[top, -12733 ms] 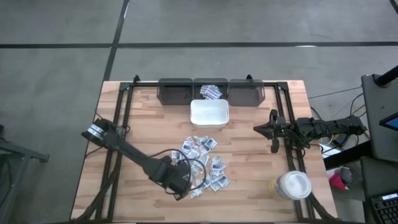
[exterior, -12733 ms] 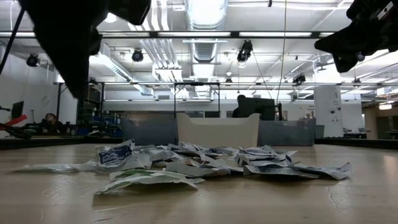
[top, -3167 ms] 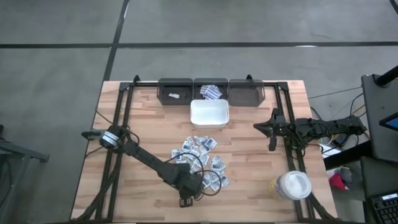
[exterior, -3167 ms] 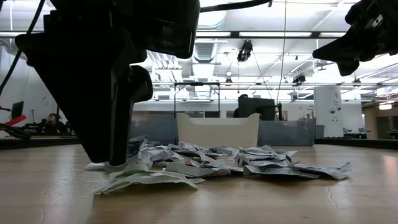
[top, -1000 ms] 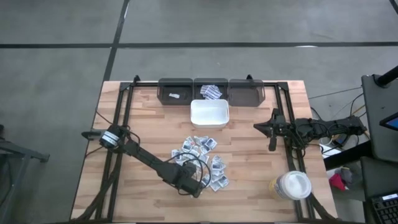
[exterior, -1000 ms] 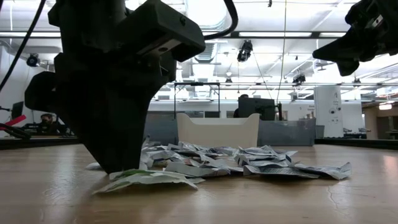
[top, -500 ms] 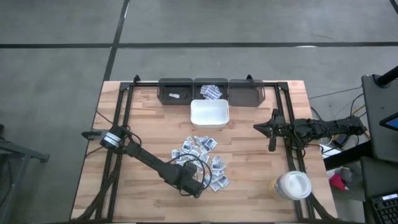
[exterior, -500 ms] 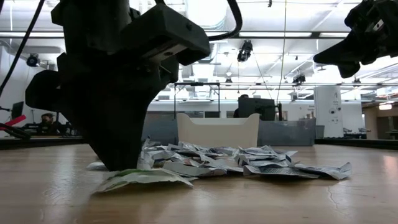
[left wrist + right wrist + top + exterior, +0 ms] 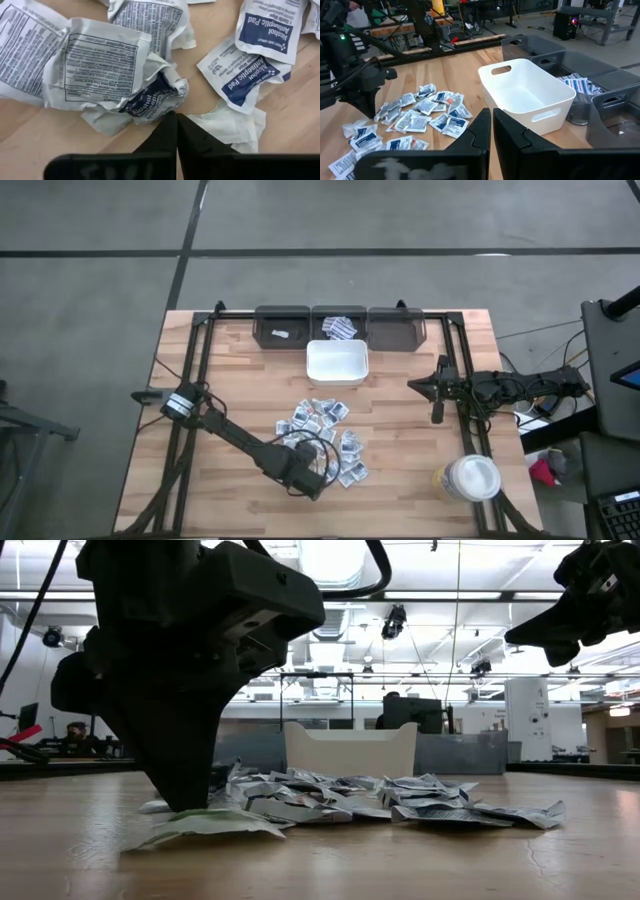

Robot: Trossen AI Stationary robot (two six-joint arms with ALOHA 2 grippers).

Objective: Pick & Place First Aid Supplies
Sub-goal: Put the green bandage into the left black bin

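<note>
**Left gripper closes at the edge of the sachet pile**

Seen from above, a wooden table (image 9: 200,410) holds a loose pile of first aid sachets (image 9: 325,438) at its centre. Beyond the pile stands a white bin (image 9: 337,364), and behind it a row of three grey bins (image 9: 339,326); the middle grey bin already holds several sachets.

The left gripper (image 9: 176,119) is down at the near edge of the pile, its two fingers pressed together. Their tips sit against a crumpled sachet (image 9: 150,97), but whether any of it is pinched between them cannot be told.

The right gripper (image 9: 491,116) waits shut and empty at the table's right side.

This looks like the grasping step. The next move probably calls for a gentle lift to check the hold, then a carry to a bin.
</note>
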